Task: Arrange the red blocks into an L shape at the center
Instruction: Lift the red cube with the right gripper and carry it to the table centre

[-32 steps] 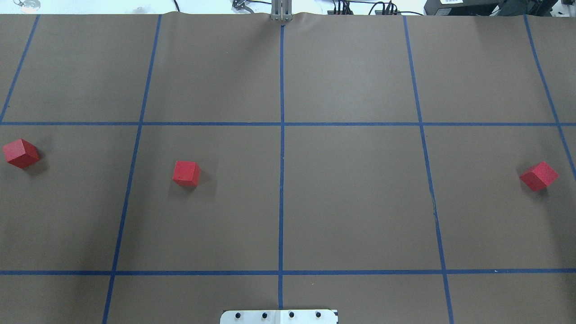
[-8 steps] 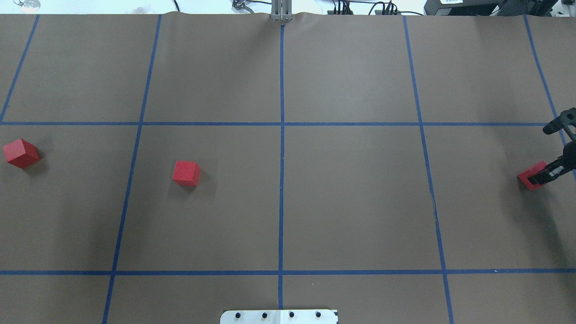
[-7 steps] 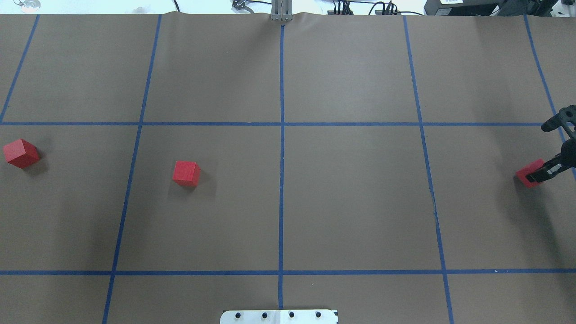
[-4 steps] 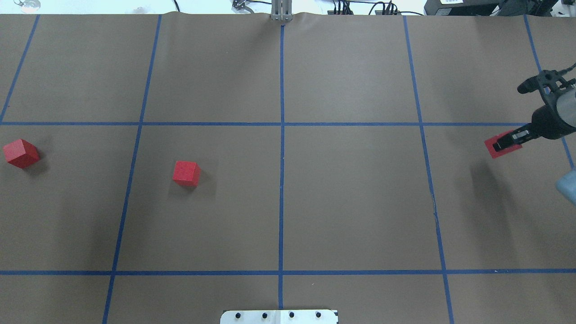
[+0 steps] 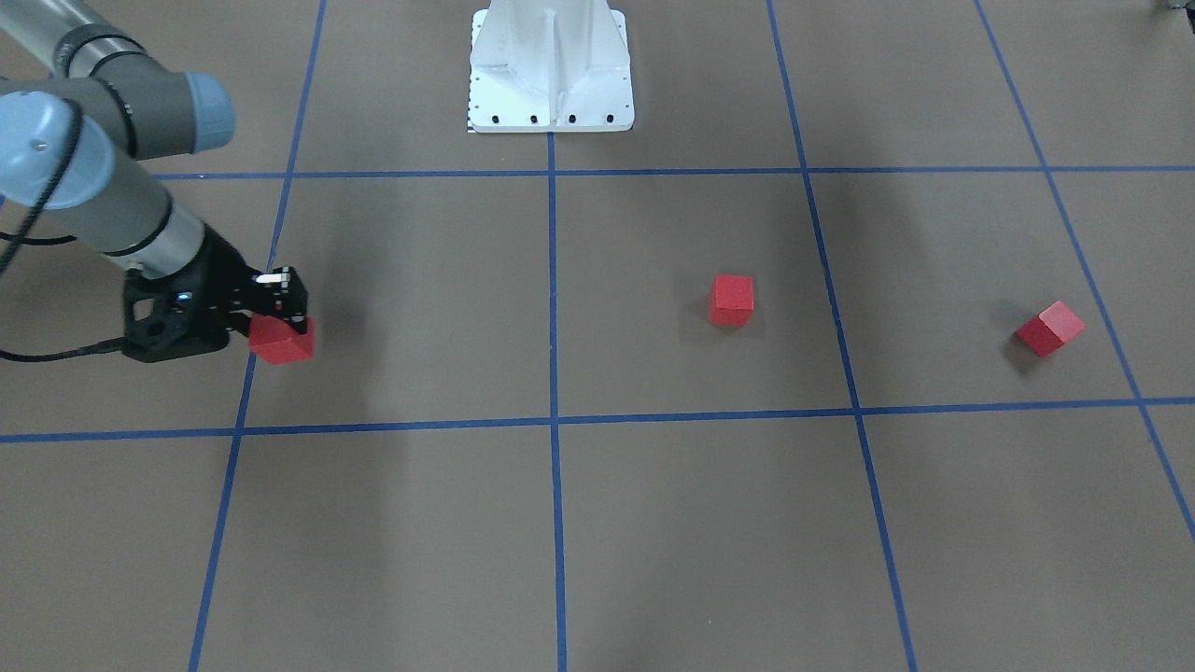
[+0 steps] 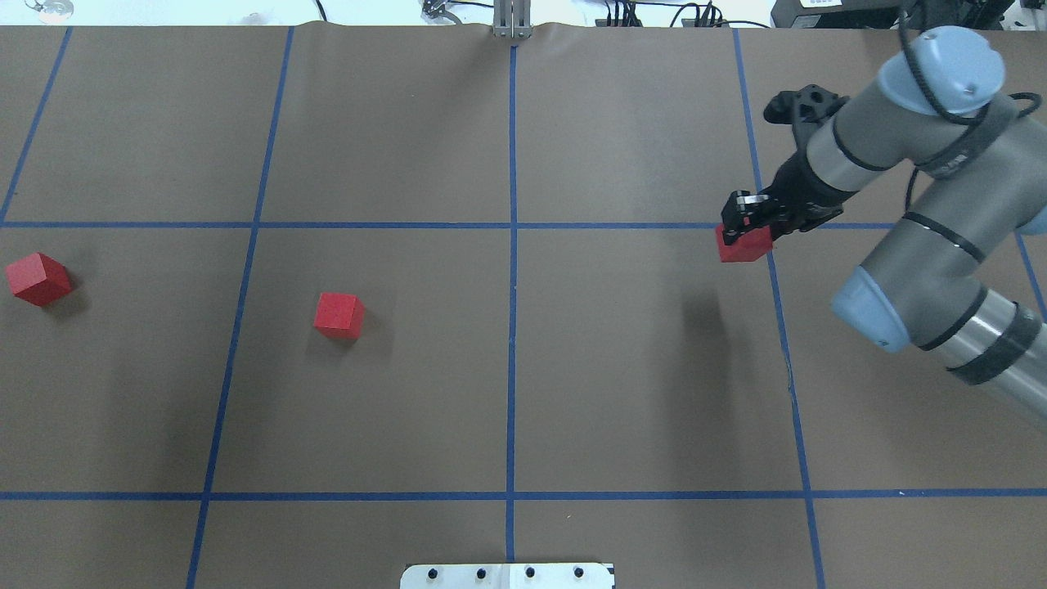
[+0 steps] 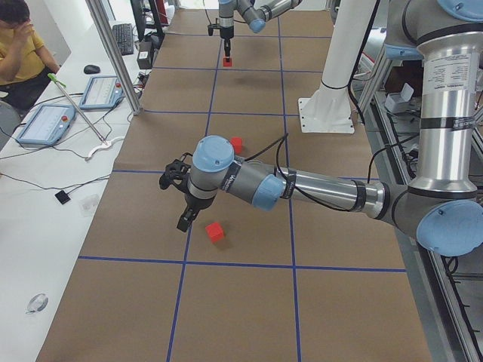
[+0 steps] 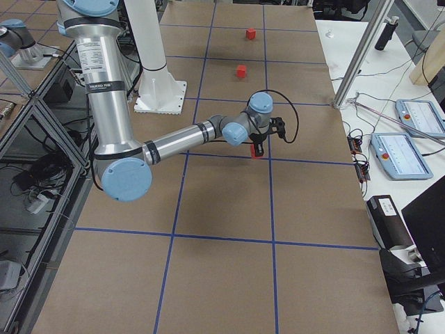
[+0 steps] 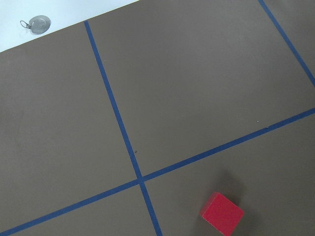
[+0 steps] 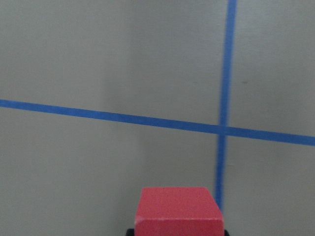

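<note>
Overhead exterior misses our left fingers (image 7: 183, 221); we cannot tell their state. Right fingers (image 6: 734, 222) grip a block (image 6: 746, 247), carried inward since earlier.

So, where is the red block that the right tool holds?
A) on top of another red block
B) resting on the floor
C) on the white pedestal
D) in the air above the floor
D: the red block sits clamped in the right tool, and its shadow falls on the floor well apart from it.
</note>
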Tool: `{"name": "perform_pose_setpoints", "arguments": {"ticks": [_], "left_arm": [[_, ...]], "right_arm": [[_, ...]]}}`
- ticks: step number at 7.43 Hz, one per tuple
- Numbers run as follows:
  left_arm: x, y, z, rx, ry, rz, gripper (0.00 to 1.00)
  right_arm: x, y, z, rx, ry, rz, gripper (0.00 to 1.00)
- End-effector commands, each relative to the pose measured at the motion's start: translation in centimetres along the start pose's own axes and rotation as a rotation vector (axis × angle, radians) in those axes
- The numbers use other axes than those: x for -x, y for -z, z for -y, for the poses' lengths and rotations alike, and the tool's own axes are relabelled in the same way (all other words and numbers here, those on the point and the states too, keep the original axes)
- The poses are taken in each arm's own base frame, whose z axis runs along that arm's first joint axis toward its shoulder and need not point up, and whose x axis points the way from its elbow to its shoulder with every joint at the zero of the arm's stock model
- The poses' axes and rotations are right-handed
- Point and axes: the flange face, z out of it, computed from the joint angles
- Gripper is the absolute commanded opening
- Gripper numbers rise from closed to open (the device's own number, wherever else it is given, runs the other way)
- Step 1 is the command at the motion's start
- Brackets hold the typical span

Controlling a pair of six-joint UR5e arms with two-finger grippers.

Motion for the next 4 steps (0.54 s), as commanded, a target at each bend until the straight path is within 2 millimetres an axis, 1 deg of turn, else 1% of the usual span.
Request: {"name": "perform_pose_setpoints", "arguments": {"ticks": [1,2,3,4], "left_arm": [[0.0,0.0,0.0,0.002,0.002,0.0,1.0],[0.1,-0.1,-0.1,0.004,0.004,0.0,1.0],[0.1,-0.1,-0.1,0.004,0.004,0.0,1.0],[0.1,-0.1,-0.1,0.004,0.004,0.0,1.0]], "right_arm": [[14.8,-2.1,-3.6,0.006,-0.068,-0.044,0.1],[18.7,-3.4,-6.1,0.009,-0.08,-0.041,0.14],[21.9,-4.7,-8.0,0.013,-0.071,-0.058,0.15],[24.9,-6.4,-8.9,0.037,-0.056,-0.082,0.23]]}}
